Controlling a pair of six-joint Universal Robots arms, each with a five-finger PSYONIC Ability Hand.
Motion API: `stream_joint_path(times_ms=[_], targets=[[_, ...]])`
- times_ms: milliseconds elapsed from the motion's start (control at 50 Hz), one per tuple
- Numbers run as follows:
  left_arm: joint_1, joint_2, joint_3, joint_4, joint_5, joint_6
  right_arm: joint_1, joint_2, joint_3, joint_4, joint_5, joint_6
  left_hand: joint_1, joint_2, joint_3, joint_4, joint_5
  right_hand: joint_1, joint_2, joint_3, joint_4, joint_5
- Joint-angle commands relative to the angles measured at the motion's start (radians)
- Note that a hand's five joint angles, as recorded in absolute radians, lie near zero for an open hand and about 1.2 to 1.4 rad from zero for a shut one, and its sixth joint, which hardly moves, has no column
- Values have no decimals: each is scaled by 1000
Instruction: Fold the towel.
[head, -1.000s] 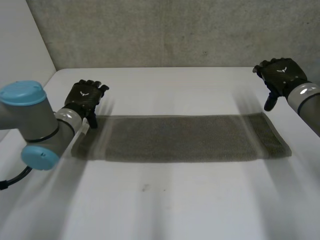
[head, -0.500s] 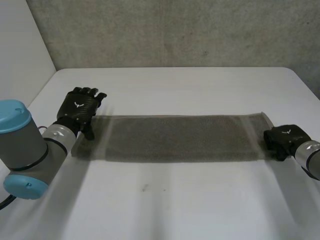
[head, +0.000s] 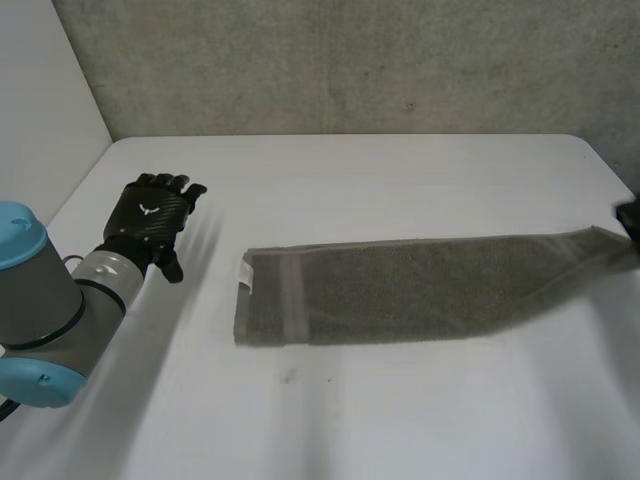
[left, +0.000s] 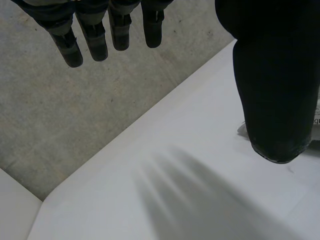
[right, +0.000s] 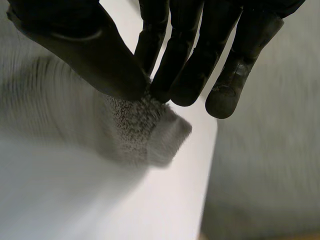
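A long grey towel (head: 400, 290) lies stretched across the white table (head: 400, 410), its right end lifted and narrowed toward the table's right edge. My right hand (head: 630, 214) is there, and in the right wrist view its thumb (right: 100, 55) and fingers pinch the towel's end (right: 142, 125). The towel's left end, with a folded hem and a small white label (head: 246, 273), lies flat. My left hand (head: 152, 215) hovers well to the left of that end, fingers straight and spread, touching nothing; in the left wrist view its thumb (left: 275, 75) stands apart from the fingers.
A concrete wall (head: 350, 60) rises behind the table. The table's right edge (head: 610, 165) is close to my right hand. Bare tabletop lies in front of the towel and between it and my left hand.
My right hand dropped onto the towel's right end, shut on it and dragged the whole towel to the right. The towel's left end slid away from my left hand, which barely moved.
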Motion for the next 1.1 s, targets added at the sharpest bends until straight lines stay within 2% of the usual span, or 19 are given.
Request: stream_joint_path(times_ms=[20,80,120,140,180,340,420,460,500,560,620,660,760,940,1000,1040,1060,1080,1100], targets=[[3,0,0,0,-2,0,378,-48,-93,-26,-7,186,0,6,7,7,-28,63,62,56,52,49],[3,1,0,0,-2,0,466,-39,-110,-46,-8,207,0,6,7,7,-28,63,62,56,52,49],[3,4,-2,0,-3,0,645,10,-136,-93,-14,217,0,6,7,7,-28,63,62,56,52,49],[3,4,-2,0,-3,0,645,10,-136,-94,-14,217,0,6,7,7,-28,63,62,56,52,49],[3,7,-2,0,-3,0,783,90,-171,-132,-20,217,0,6,7,7,-28,63,62,56,52,49],[0,12,-23,12,-2,0,947,283,-240,-137,-25,217,0,6,7,7,-28,63,62,56,52,49],[-4,12,-25,19,-2,0,978,309,-237,-137,-31,220,0,6,7,7,-28,63,62,56,52,49],[-4,12,-25,20,-2,0,978,305,-234,-137,-30,225,0,6,7,7,-28,63,62,56,52,49],[-4,12,-25,20,-2,0,972,261,-228,-138,-11,236,0,6,7,7,-28,-1159,-1160,-1166,-1169,-1173],[-1,12,-25,20,-2,0,963,226,-226,-135,-5,253,0,6,7,7,-28,-1159,-1160,-1166,-1169,-1173],[-3,12,-23,20,-2,0,899,153,-191,-107,7,328,0,6,7,7,-28,-1159,-1160,-1166,-1169,-1173],[-3,12,-23,20,-2,0,802,78,-131,-65,7,424,0,6,7,7,-28,-1159,-1160,-1166,-1169,-1173],[-10,12,-25,20,-3,0,704,20,-44,-2,0,498,0,6,7,7,-28,-1159,-1160,-1166,-1169,-1173],[-14,12,-26,20,-3,0,570,21,143,2,-10,426,0,6,7,7,-28,-1159,-1160,-1166,-1169,-1173],[-12,12,-31,20,-2,0,524,32,205,-55,3,358,0,6,7,7,-28,-990,-991,-997,-1001,-1004],[-12,14,-33,20,-2,0,488,39,252,-116,4,300,0,6,7,7,-28,-648,-649,-655,-659,-662],[-12,12,-36,22,-2,0,487,39,252,-117,4,300,0,6,7,7,-28,-647,-647,-653,-657,-661],[-14,12,-36,22,-2,0,474,38,266,-142,4,291,0,6,7,7,-28,-478,-479,-485,-488,-492],[-14,12,-36,22,-2,0,474,38,266,-143,4,291,0,6,7,7,-28,-476,-477,-483,-487,-490]])
